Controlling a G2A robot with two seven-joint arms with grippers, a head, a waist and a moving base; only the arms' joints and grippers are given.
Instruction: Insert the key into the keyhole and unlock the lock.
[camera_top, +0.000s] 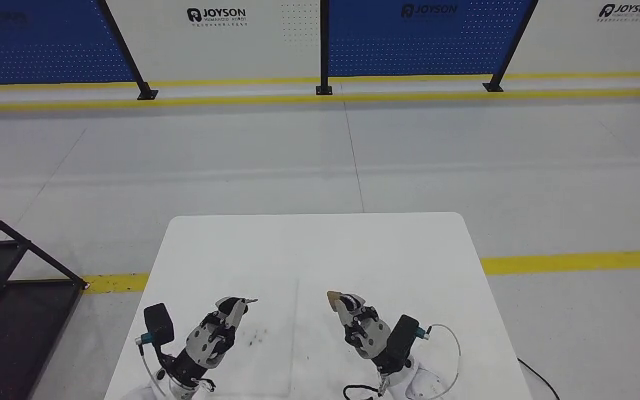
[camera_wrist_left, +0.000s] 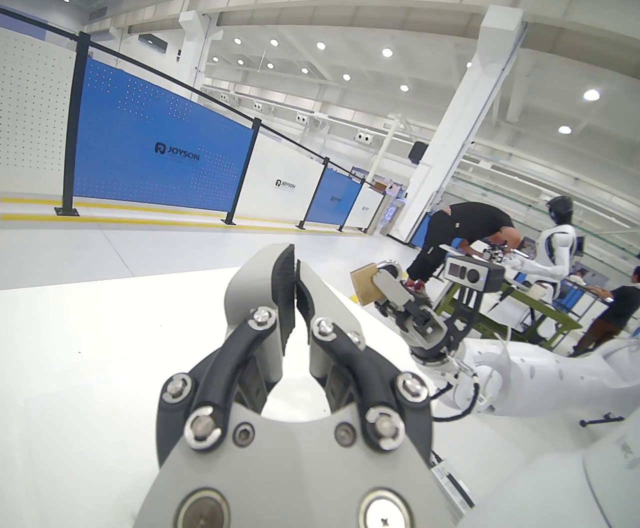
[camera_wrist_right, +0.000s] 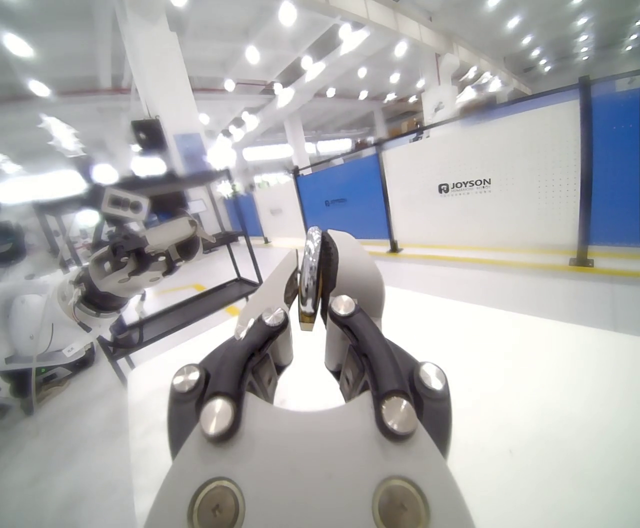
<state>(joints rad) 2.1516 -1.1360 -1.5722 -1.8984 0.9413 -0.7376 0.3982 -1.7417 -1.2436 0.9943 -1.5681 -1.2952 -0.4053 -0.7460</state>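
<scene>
Right gripper (camera_wrist_right: 315, 256) clamped on lock (camera_wrist_right: 307, 295). Left gripper (camera_wrist_left: 295, 261) pinches key (camera_wrist_right: 206, 236) thinly. Risk: key twists, misses keyhole.

The lock (camera_top: 337, 297) is a small brass padlock with a shiny chrome shackle (camera_wrist_right: 312, 260). It's held up off the table (camera_top: 400, 250), pinched at the shackle end by the fingers of the right gripper (camera_top: 345, 304), with the brass body poking out past the tips, tilted. The key (camera_top: 250, 300) is just a thin sliver sticking out of the closed fingers of the left gripper (camera_top: 240, 304), pointing roughly toward the lock. The two are well apart, so the key's not in. Can't make out the keyhole.
</scene>
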